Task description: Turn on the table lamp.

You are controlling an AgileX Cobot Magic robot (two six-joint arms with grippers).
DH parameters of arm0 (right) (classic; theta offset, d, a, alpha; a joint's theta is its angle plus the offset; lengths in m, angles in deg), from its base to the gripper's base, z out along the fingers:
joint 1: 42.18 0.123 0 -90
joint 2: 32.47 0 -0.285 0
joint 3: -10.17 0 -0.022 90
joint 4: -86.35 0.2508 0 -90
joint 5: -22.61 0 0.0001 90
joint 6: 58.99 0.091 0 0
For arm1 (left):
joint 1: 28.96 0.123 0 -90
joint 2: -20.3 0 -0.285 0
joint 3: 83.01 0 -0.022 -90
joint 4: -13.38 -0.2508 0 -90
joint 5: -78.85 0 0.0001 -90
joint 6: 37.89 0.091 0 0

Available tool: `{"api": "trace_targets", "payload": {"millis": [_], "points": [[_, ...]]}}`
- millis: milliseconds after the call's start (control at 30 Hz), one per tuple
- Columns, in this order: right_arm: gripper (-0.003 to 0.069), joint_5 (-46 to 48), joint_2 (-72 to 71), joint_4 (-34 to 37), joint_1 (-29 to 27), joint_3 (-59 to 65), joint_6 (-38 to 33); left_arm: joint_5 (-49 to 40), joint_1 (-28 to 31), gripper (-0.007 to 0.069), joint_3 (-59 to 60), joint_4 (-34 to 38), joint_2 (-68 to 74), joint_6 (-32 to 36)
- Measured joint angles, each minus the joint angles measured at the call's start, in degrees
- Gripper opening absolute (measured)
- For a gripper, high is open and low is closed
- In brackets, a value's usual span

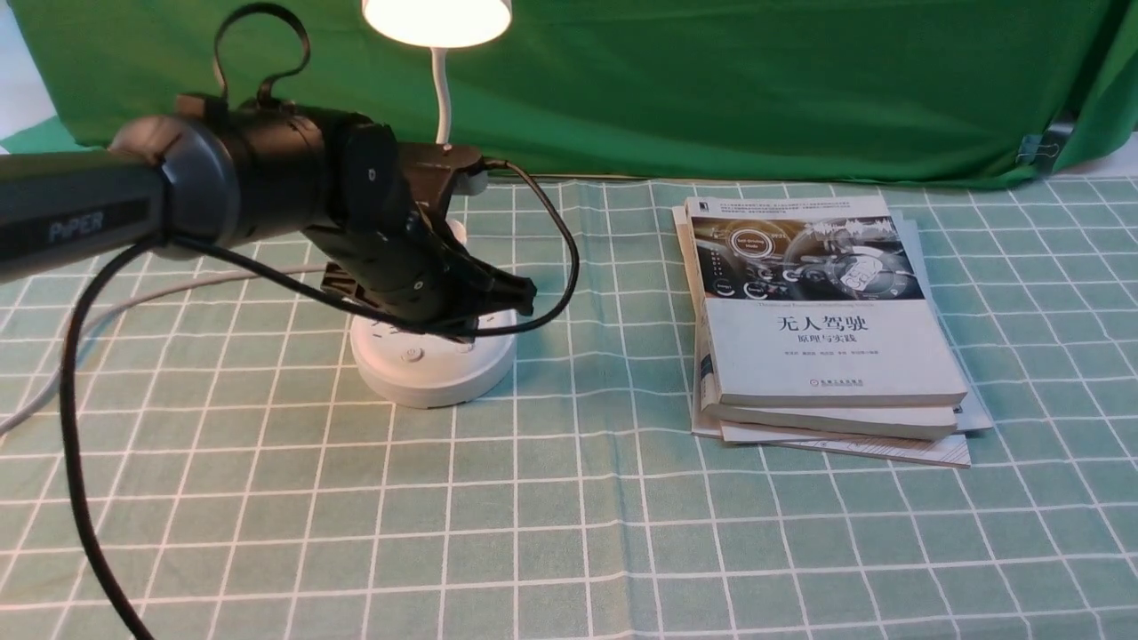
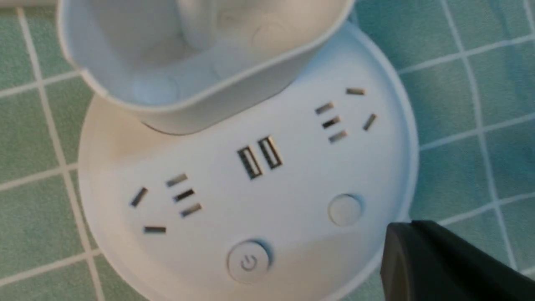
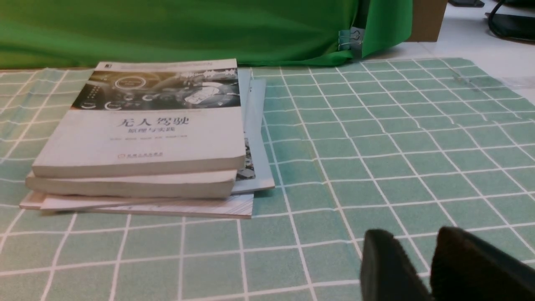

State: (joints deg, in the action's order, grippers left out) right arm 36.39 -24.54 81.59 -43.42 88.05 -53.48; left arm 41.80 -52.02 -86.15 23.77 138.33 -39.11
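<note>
Table lamp (image 1: 431,378) is located in the upper left-centre of the front view, its round base set flat on the checked cloth (image 1: 605,524) and its lamp head (image 1: 438,20) cut by the top edge of the frame. The head is lit, so the commanded state is judged to be reached.

The left gripper (image 2: 411,228) is held above the base, pitched downward. Its fingers appear to be brought together, with nothing seen between them; as only a dark part shows at the lower right of the left wrist view, this reading is fairly sure rather than certain. A narrow tip is suited to pressing a small button, where a wide one could straddle it. The power button (image 2: 248,262) and the plain button (image 2: 345,210) are on the side of the base away from the cup holder (image 2: 217,110), so access from above is left unobstructed. Contact with either button is not shown.

The right gripper (image 3: 409,246) is parked with its fingers slightly apart and unloaded, as no second hand is required. The book stack (image 1: 827,356), right of centre in the front view, is well apart from the lamp and needs no handling. Next, a straight upward retreat is advised; a further press could switch the light off, and a sideways sweep could strike the gooseneck (image 1: 442,98).
</note>
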Motion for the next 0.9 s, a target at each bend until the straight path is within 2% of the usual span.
{"api": "trace_targets", "payload": {"millis": [133,233,367,500,700,900], "points": [[0.0239,0.0,0.0,0.0,0.0,0.0,0.0,-6.44,0.0,0.0,1.19,6.09,-0.33,5.11],[0.0239,0.0,0.0,0.0,0.0,0.0,0.0,-7.68,0.0,0.0,5.02,11.64,-3.62,9.58],[0.0239,0.0,0.0,0.0,0.0,0.0,0.0,-5.28,0.0,0.0,12.72,19.12,-13.51,16.61],[0.0239,0.0,0.0,0.0,0.0,0.0,0.0,2.23,0.0,0.0,21.9,26.21,-29.85,23.91],[0.0239,0.0,0.0,0.0,0.0,0.0,0.0,13.77,0.0,0.0,33.02,27.84,-51.34,27.25],[0.0239,0.0,0.0,0.0,0.0,0.0,0.0,18.02,0.0,0.0,39.17,26.0,-66.41,27.66]]}}
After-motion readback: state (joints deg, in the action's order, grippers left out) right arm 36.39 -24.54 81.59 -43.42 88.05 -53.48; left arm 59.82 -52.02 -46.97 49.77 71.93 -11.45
